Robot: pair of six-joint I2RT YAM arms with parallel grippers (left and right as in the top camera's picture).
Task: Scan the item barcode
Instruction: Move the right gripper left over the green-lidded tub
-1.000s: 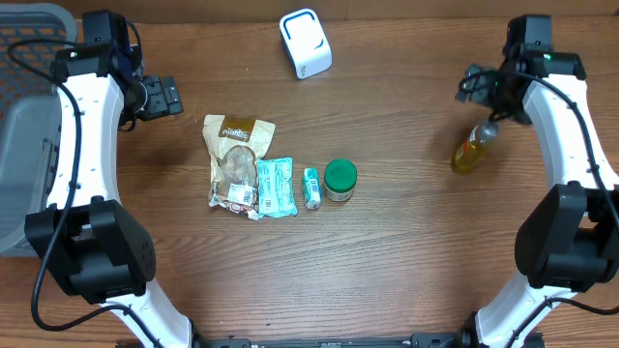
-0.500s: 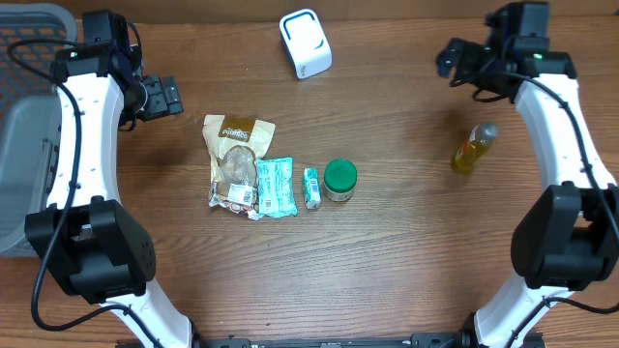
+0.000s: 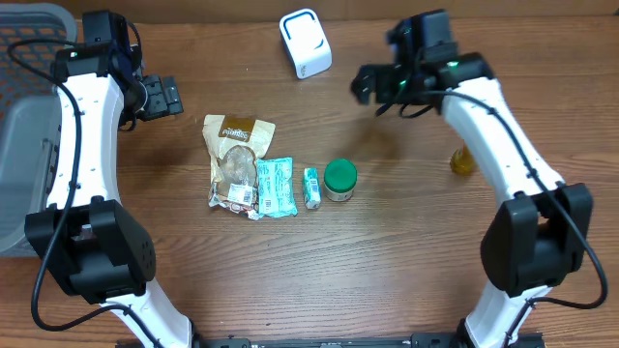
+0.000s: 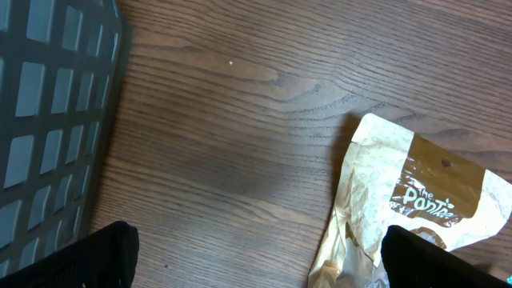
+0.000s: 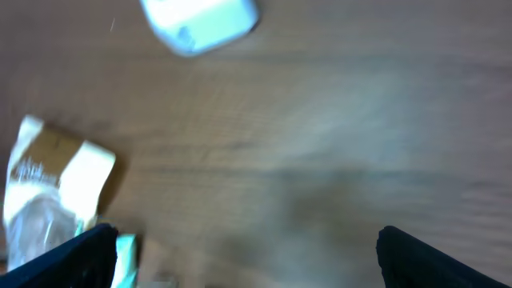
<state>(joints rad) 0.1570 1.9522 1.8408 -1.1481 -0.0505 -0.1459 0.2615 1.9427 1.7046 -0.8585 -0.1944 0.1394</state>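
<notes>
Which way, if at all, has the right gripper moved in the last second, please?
Yes: the right gripper has swung away from the bottle, toward the white scanner, jaws open.

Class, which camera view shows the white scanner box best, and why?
The overhead view: the white scanner box is whole and sharp. The right wrist view shows it blurred at the frame's top edge. The left wrist view misses it.

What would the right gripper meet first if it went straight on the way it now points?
Probably the bare table: in its wrist view the right gripper has only wood ahead, with the white scanner farther off and left of that line. Blur leaves depth unsure.
</notes>
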